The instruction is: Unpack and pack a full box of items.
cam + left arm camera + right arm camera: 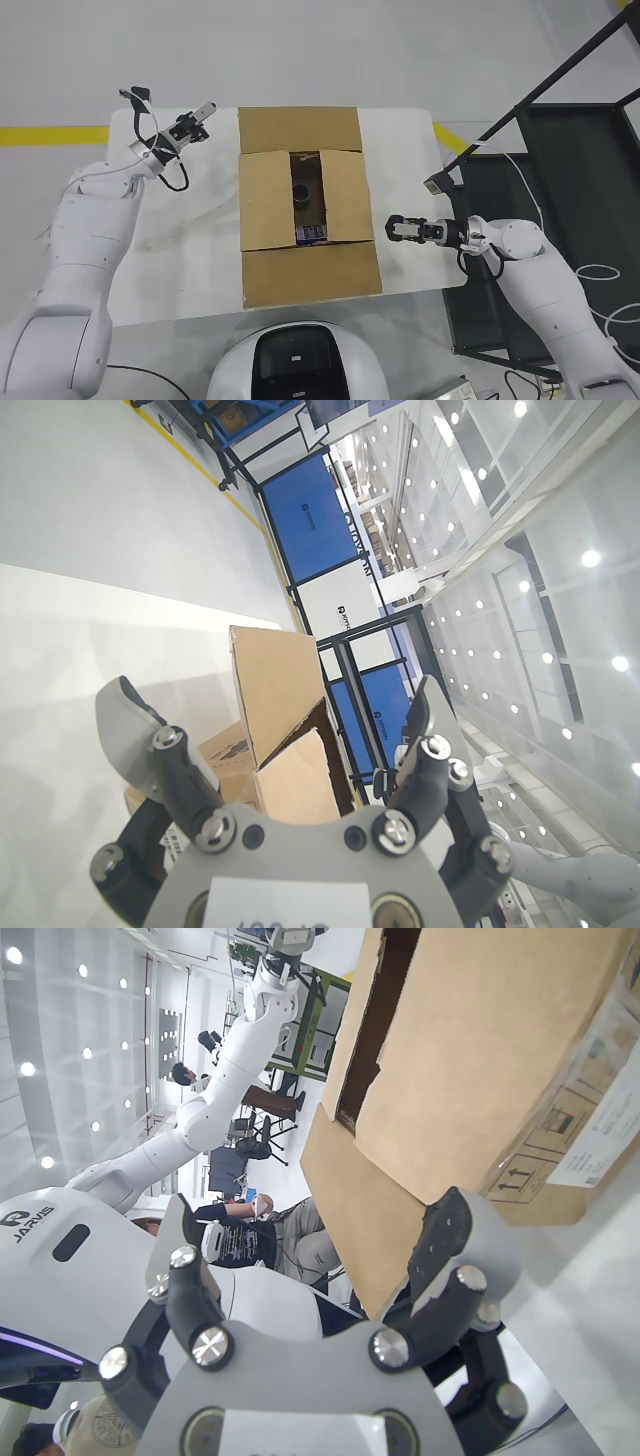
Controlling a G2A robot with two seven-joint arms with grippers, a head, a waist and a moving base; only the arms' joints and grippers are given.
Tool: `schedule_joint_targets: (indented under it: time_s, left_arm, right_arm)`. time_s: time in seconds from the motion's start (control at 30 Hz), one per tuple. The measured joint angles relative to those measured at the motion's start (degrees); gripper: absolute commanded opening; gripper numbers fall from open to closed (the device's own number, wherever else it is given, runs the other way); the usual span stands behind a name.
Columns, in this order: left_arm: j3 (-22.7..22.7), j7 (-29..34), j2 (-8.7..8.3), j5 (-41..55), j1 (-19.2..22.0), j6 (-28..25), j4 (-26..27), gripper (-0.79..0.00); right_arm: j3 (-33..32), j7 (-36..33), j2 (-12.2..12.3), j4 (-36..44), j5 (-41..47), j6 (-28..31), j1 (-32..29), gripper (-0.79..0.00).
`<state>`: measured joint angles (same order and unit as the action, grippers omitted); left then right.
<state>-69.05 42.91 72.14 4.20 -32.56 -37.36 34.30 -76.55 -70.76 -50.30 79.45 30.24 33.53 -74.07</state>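
Top view: the cardboard box [262, 200] is seen on the desk [405, 150], far and near flaps [300, 130] folded outward — items [303, 190] inside. The left pincer [207, 110] is held spread by the desk's far edge; the right pincer [391, 228] — spread too — just beside a flap

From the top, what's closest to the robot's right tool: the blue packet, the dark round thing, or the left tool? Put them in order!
1. The small blue packet, in the brown cardboard box, at the end towards the robot, on the right tool side.
2. The dark round object, mid-box.
3. The left tool, off the box's far left corner.
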Motion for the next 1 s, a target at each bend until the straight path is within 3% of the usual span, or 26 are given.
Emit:
schedule_joint_targets:
  time_s: [0.13, 0.37, 0.6, 1.0]
  left_arm:
    - [0.2, -0.9, -0.14, -1.0, -0.3, 0.7, 0.7, 0.000]
    - [2.9, -9.0, 0.14, -10.9, -0.7, 4.4, 3.0, 0.000]
    - [6.9, -13.8, 2.62, -12.3, 2.7, 4.6, -3.8, 0.000]
    - [10.9, -11.2, 7.46, -7.4, 8.5, 5.2, -13.3, 0.000]
  right_arm:
    - [-0.2, 1.0, 0.1, 0.3, -1.1, -0.9, -0.2, 0.000]
    - [-2.8, 2.7, 0.9, 2.6, -5.5, -7.1, -4.2, 0.000]
    - [-4.6, 2.0, 1.6, 3.4, -8.7, -11.4, -8.4, 0.000]
    - [1.3, 3.0, 0.8, 6.0, -13.6, -14.3, -7.8, 0.000]
